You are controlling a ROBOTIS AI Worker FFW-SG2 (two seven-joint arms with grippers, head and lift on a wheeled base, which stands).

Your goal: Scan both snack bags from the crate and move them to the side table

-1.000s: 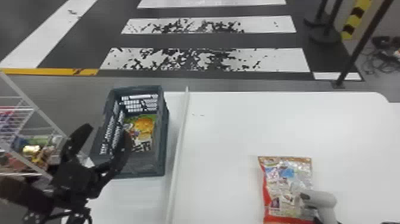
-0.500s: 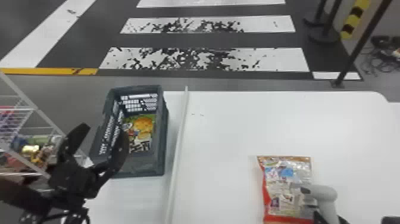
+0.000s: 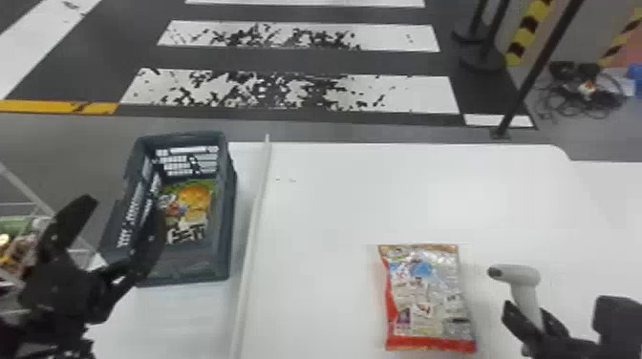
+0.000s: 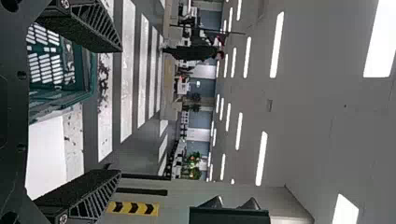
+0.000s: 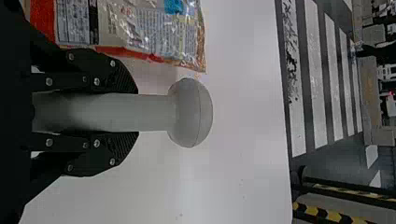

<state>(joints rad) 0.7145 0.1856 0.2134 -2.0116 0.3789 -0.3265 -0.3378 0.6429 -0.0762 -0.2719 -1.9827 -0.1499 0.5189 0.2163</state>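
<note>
My left gripper (image 3: pixel 112 234) is open over the near left part of the dark crate (image 3: pixel 224 229), which holds a snack bag (image 3: pixel 191 205) with a yellow and green front. In the left wrist view that gripper (image 4: pixel 119 112) has widely parted fingers, the crate (image 4: pixel 88 74) beyond them. A second snack bag (image 3: pixel 425 300), silver and red, lies flat on the white table. To its right my right gripper (image 3: pixel 535 324) holds the grey scanner (image 3: pixel 523 277) by its handle. In the right wrist view the gripper (image 5: pixel 133 113) is shut on the scanner (image 5: pixel 191 113), beside the bag (image 5: pixel 154 32).
A raised pale strip (image 3: pixel 253 229) runs along the white table (image 3: pixel 358 200) between crate and silver bag. At the far left stands a wire rack (image 3: pixel 24 191) with packed goods. Black posts (image 3: pixel 535 71) stand on the floor past the table.
The right gripper and scanner have shifted right, away from the silver bag, uncovering more of it. My left gripper has hardly moved, and both bags lie where they were.
</note>
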